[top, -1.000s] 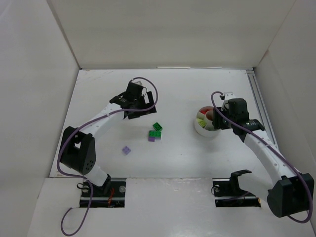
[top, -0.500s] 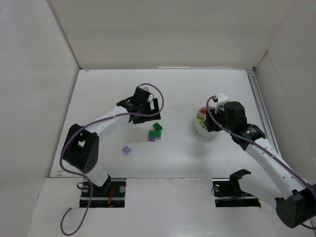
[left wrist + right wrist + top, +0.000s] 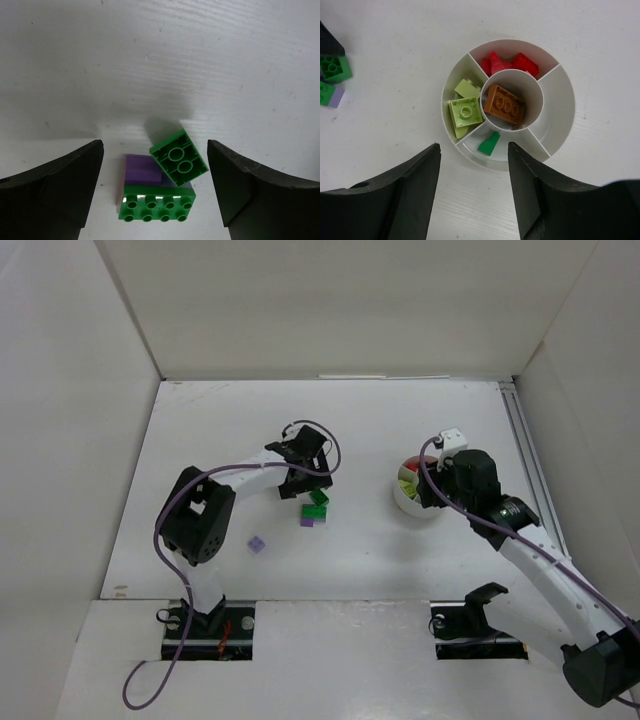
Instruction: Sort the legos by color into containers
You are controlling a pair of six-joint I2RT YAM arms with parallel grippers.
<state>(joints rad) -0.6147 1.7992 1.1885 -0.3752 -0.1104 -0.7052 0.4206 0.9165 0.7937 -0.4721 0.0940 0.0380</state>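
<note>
Bright, even light falls on the white table [image 3: 210,430]. In the left wrist view the green brick [image 3: 178,160] casts a soft shadow to its far side; focus is sharp.

Bricks [image 3: 157,201] sit between the left hand's [image 3: 155,143] jaws, with bare desk [image 3: 150,60] beyond; the dish [image 3: 560,120] lies under the right hand [image 3: 474,146].

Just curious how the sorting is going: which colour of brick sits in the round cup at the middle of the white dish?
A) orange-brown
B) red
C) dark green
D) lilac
A: the right wrist view shows one orange-brown brick lying alone in the central cup of the dish, while the red bricks fill a wedge beside it.
</note>
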